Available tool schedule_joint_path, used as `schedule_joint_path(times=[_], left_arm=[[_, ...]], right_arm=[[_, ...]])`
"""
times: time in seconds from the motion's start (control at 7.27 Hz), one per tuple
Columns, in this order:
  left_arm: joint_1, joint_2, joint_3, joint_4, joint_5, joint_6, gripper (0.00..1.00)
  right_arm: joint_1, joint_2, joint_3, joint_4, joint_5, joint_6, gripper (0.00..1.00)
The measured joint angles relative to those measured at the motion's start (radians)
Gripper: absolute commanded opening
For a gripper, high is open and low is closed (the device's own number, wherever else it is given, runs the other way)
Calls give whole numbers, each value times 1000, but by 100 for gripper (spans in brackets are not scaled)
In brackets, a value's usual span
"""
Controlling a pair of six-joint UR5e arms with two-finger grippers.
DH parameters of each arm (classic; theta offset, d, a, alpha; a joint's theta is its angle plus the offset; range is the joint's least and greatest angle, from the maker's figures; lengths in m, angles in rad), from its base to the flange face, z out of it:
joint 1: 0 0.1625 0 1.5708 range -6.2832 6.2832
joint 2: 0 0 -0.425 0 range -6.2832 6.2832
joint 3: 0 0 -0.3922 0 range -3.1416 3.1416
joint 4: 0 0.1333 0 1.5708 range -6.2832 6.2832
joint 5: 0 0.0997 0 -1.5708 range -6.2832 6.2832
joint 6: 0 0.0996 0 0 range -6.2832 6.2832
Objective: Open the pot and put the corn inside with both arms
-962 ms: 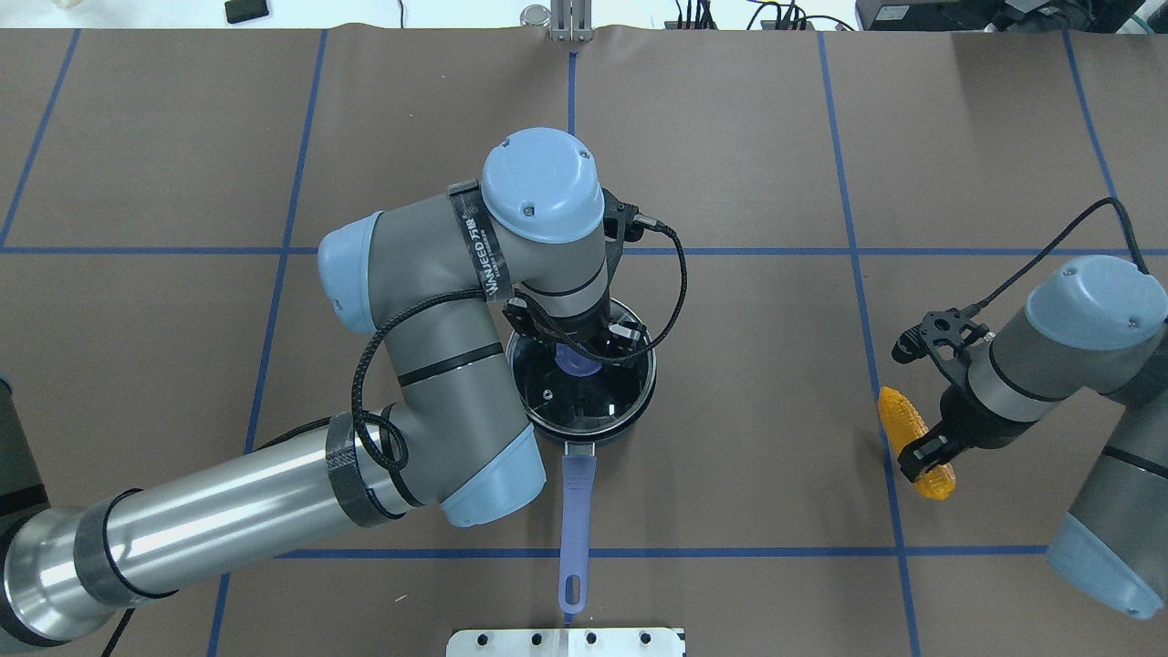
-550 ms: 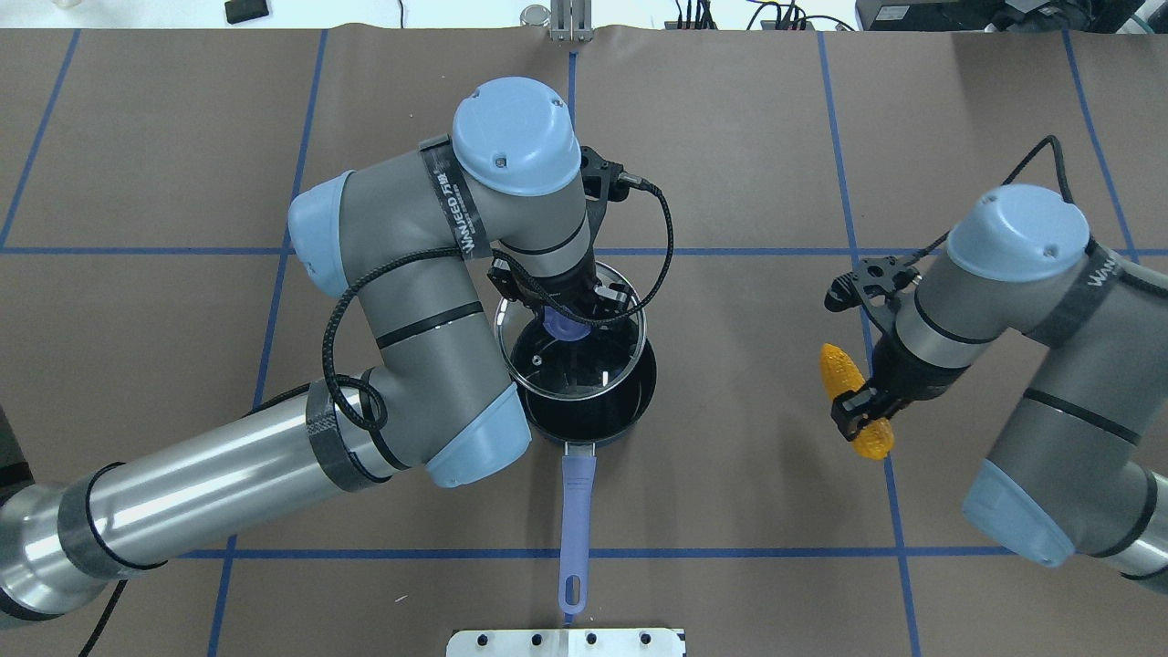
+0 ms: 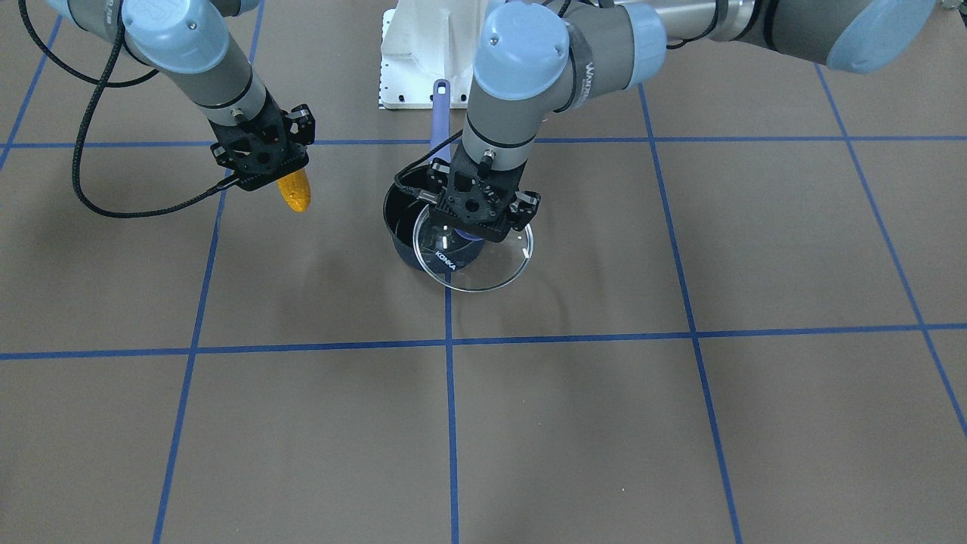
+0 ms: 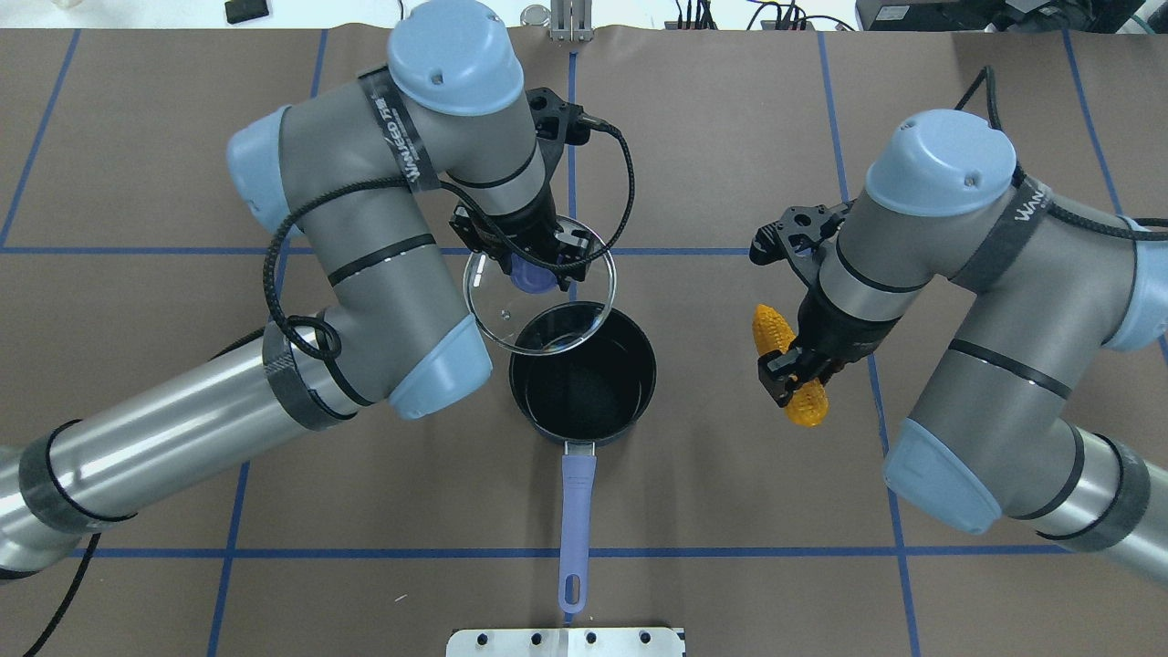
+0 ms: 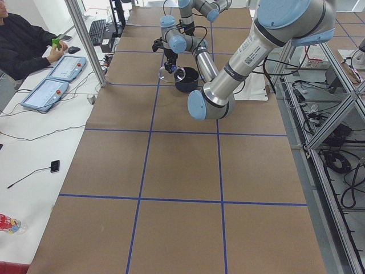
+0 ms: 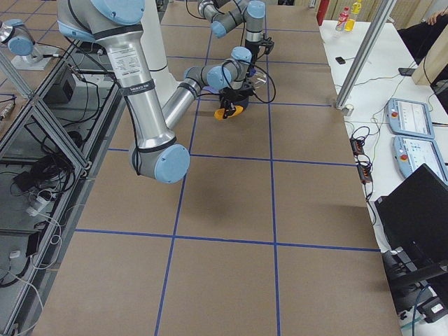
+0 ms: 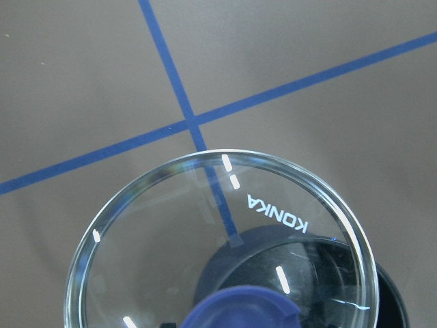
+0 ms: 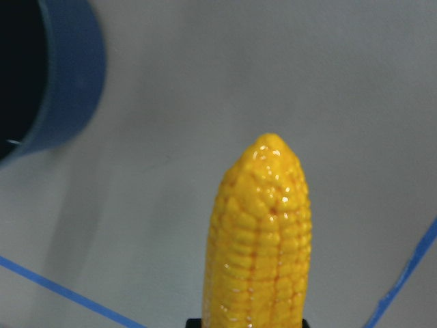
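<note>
The dark navy pot (image 4: 582, 374) stands open mid-table, its purple-blue handle (image 4: 577, 520) pointing toward the robot; it also shows in the front view (image 3: 400, 219). My left gripper (image 4: 532, 260) is shut on the blue knob (image 4: 529, 274) of the glass lid (image 4: 538, 301) and holds the lid in the air, beyond the pot and overlapping its far rim. The lid fills the left wrist view (image 7: 225, 246). My right gripper (image 4: 792, 363) is shut on the yellow corn (image 4: 789, 365) and holds it lifted to the pot's right. The corn fills the right wrist view (image 8: 259, 239), with the pot's wall (image 8: 61, 82) at the upper left.
Brown table cover with blue tape grid lines (image 4: 730, 251). A white mounting plate (image 4: 566, 641) lies at the near edge beyond the handle's end. An operator (image 5: 23, 45) sits at a side table with tablets.
My left gripper has lifted the lid off the pot and carried it away from the robot. My right gripper has raised the corn and moved it left toward the pot.
</note>
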Motion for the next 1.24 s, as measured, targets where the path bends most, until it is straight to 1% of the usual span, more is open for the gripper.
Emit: schedule_joint_path(times=[0.41, 0.55, 0.83, 0.96, 1.24], left_arm=[[-82, 120, -54, 0, -58, 160, 60], [-110, 161, -68, -1, -75, 220, 60], [-170, 235, -79, -3, -108, 347, 60], [-193, 264, -80, -4, -119, 399, 60], [-213, 302, -79, -20, -126, 446, 60]], right_arm=[[-14, 111, -34, 16, -18, 6, 42], [-33, 135, -67, 75, -42, 17, 42], [-81, 157, -147, 249, -99, 71, 42], [-104, 170, -168, 285, -122, 86, 42], [-133, 216, -215, 303, -144, 138, 42]])
